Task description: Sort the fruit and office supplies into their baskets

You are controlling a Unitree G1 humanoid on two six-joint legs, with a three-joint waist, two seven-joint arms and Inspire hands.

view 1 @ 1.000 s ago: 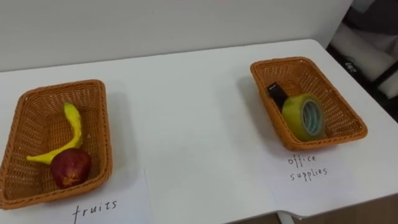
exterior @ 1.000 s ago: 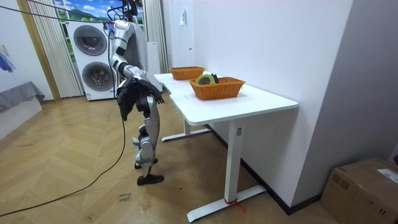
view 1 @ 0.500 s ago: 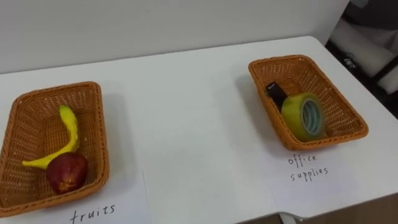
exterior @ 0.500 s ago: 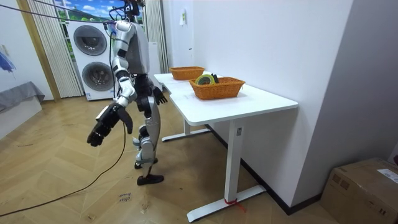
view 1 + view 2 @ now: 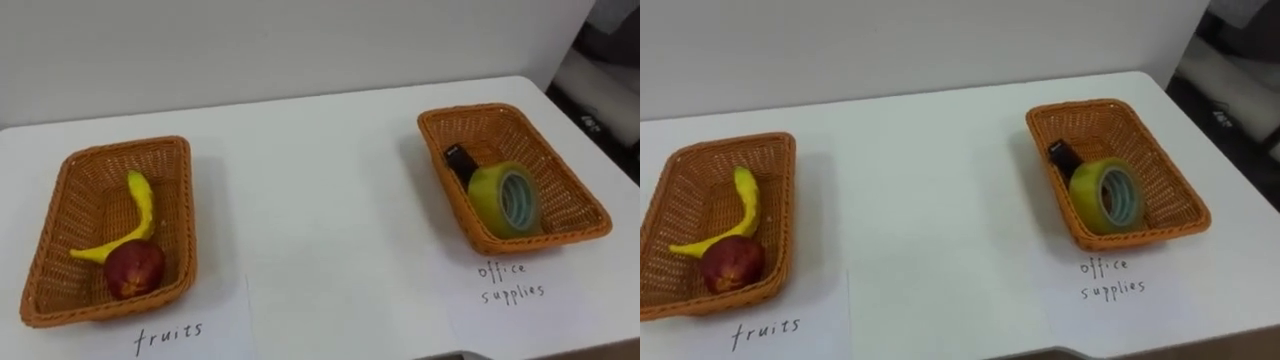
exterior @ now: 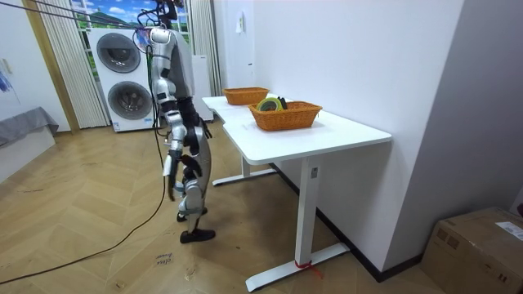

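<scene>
Right hand (image 6: 172,189) low; curved banana (image 5: 148,215), round apple (image 5: 134,270) in woven basket (image 5: 186,210)

The right hand (image 6: 172,189), raised before, now hangs at its side.

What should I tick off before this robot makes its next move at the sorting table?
1. Banana and apple inside the fruits basket: ok.
2. Tape roll and black item inside the office supplies basket: ok.
3. Unsorted items on the table: none seen, ok.
4. Right hand, hanging at the robot's side in the room view, free of objects: ok.
</scene>
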